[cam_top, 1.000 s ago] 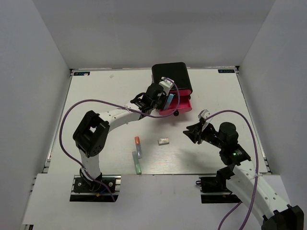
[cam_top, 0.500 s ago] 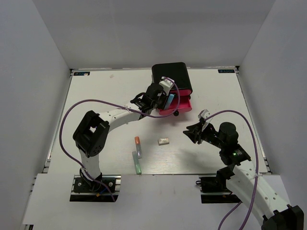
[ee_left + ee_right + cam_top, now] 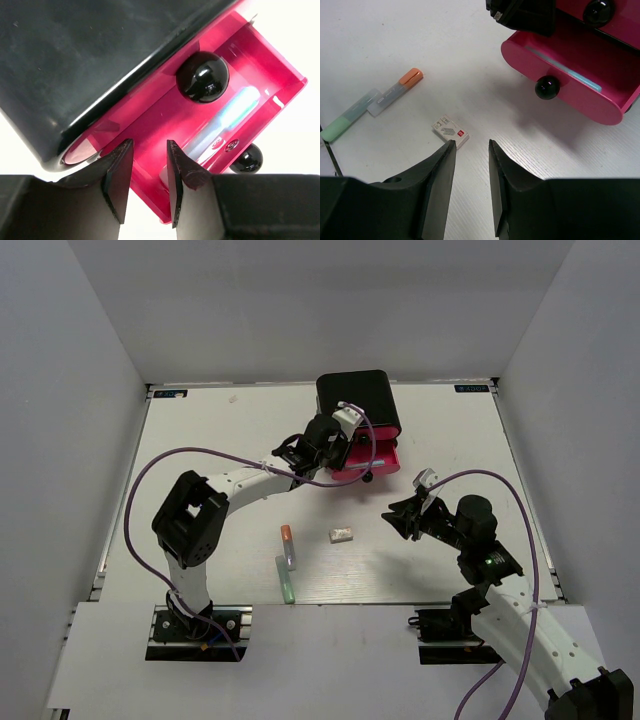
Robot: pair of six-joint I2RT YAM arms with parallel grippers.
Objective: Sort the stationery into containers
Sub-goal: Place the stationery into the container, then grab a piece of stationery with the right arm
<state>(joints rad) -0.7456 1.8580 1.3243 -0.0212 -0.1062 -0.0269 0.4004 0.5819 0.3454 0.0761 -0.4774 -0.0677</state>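
Dropped moments ago from the left gripper (image 3: 149, 187), the light-blue stick (image 3: 232, 120) now lies flat in the open pink drawer (image 3: 260, 55) — its long axis along the drawer's length, just beyond the fingertips. The jaws stand narrowly parted, empty. The right gripper (image 3: 471, 187) — likewise slightly parted, empty — hovers beside the white eraser (image 3: 451, 131).
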